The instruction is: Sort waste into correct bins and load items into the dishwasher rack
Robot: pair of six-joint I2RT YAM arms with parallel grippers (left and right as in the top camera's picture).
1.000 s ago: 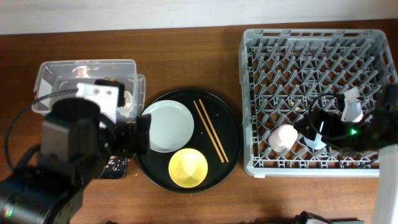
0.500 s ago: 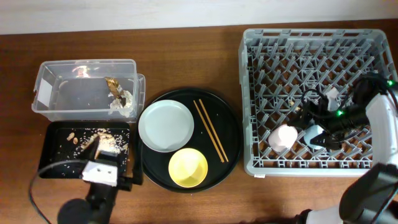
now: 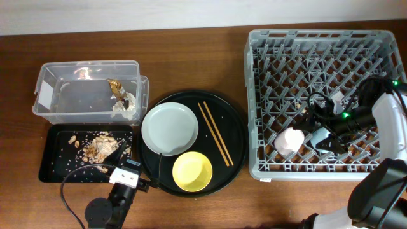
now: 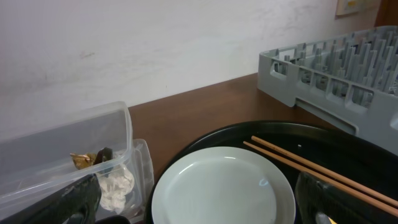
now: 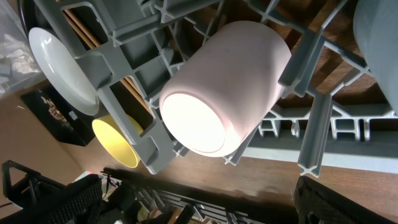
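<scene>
Lying parallel, chopsticks (image 3: 217, 133) run diag., far-left to near-right.

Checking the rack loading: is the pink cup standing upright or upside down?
Upside down: the pink cup leans among pegs of the dishwasher rack, round end facing up.

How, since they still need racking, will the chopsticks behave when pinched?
The chopsticks look thin, stiff and probably light. Lying flat together on the glossy black tray, they may slide or roll apart when nudged, and a pinch might catch only one.
</scene>
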